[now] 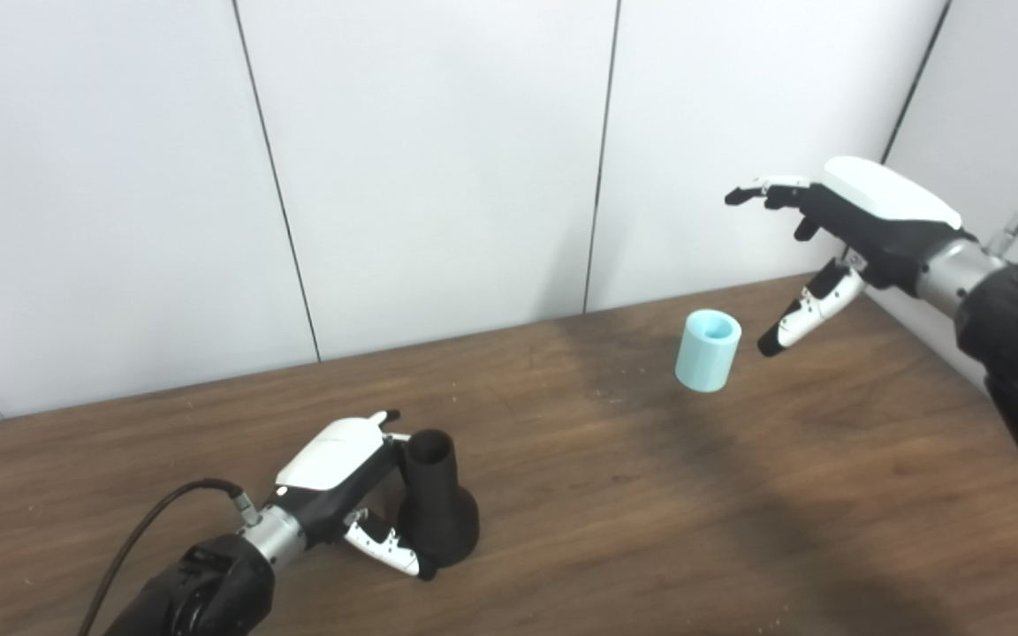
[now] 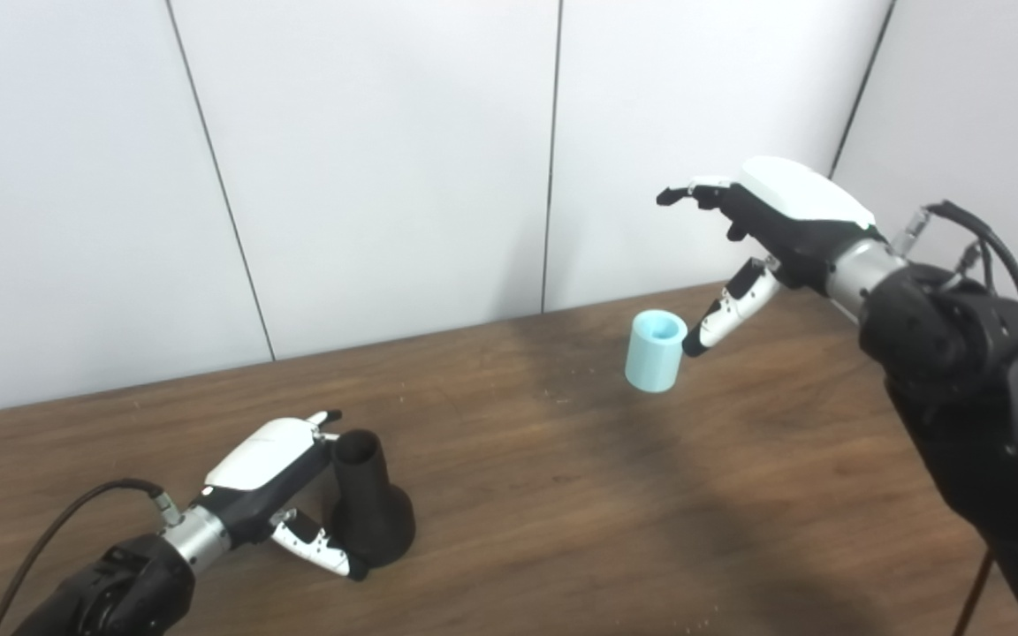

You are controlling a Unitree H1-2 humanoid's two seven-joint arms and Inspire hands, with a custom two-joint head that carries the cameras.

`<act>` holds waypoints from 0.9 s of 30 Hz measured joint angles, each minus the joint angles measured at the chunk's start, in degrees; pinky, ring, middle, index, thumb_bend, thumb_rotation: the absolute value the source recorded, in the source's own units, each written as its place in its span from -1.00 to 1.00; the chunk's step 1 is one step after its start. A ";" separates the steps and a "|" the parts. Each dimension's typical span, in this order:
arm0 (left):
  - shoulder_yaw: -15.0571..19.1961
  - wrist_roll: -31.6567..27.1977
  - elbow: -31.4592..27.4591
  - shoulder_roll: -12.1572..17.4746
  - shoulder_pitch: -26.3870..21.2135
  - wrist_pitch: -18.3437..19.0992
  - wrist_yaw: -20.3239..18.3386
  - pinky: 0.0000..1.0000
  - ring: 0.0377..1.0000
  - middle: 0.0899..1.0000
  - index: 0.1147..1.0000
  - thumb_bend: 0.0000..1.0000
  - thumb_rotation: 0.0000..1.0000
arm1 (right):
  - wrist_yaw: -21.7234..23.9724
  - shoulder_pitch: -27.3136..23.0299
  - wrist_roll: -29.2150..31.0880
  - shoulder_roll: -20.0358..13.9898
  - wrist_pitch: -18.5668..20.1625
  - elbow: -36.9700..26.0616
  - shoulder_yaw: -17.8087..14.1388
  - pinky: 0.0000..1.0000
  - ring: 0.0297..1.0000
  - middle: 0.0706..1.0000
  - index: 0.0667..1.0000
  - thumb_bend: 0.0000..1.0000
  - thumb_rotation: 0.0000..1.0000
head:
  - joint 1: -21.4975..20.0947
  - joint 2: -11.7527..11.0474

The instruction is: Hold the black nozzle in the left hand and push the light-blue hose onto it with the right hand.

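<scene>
Two task pieces stand well apart on the wooden table point(image 1: 739, 512). Near the front-left, the black nozzle point(image 1: 436, 510) stands upright, narrow mouth up; the left hand point(image 1: 341, 495) curls around it, its fingers partly hidden behind, so a firm grip is unclear. Farther right, the light-blue hose point(image 1: 708, 350) stands open end up, beside the raised right hand point(image 1: 845, 238), fingers spread, empty.

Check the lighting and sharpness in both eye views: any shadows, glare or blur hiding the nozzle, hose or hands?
Left eye view: even light, a broad soft shadow darkens the table in front of the light-blue hose; no glare. Right eye view: same shadow; the black nozzle reads dark with little surface detail. Both views: left hand and right hand sharp, without motion blur.
</scene>
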 measured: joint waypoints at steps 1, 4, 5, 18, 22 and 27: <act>0.19 -0.39 0.60 0.00 0.01 -0.66 0.31 1.00 0.21 -0.15 -0.16 0.05 -1.00 | 0.73 -0.39 -0.99 0.33 0.01 0.88 0.42 0.33 0.67 0.80 0.70 0.86 -0.64 | -0.35 -0.35; 0.78 -0.95 1.99 0.03 0.13 -2.30 1.56 1.00 0.20 -0.17 -0.15 0.05 -1.00 | 2.08 -1.40 -2.72 0.54 0.05 2.84 3.13 0.32 0.69 0.81 0.72 0.87 -0.60 | -1.40 -0.96; 0.91 -1.06 2.63 0.08 0.20 -2.95 2.33 1.00 0.19 -0.17 -0.15 0.05 -1.00 | 2.37 -1.83 -3.19 0.67 0.05 3.19 3.86 0.32 0.69 0.81 0.72 0.88 -0.59 | -1.41 -0.97; 1.19 -1.23 5.08 0.62 0.52 -5.85 5.51 1.00 0.13 -0.21 -0.14 0.05 -1.00 | -0.38 -7.55 -5.33 4.89 -0.01 18.80 10.25 0.46 0.80 0.90 0.77 0.88 -0.64 | -3.51 -2.02; 1.17 -1.39 6.27 0.76 0.23 -7.53 6.51 1.00 0.13 -0.21 -0.15 0.05 -1.00 | -0.26 -10.10 -8.30 7.41 0.05 23.97 10.19 0.48 0.81 0.91 0.79 0.89 -0.62 | -3.78 -2.20; 1.09 -1.55 6.60 0.77 0.02 -7.69 6.51 1.00 0.13 -0.21 -0.15 0.05 -1.00 | -0.40 -11.06 -9.49 9.88 0.05 27.59 10.23 0.49 0.82 0.92 0.79 0.89 -0.63 | -3.69 -2.11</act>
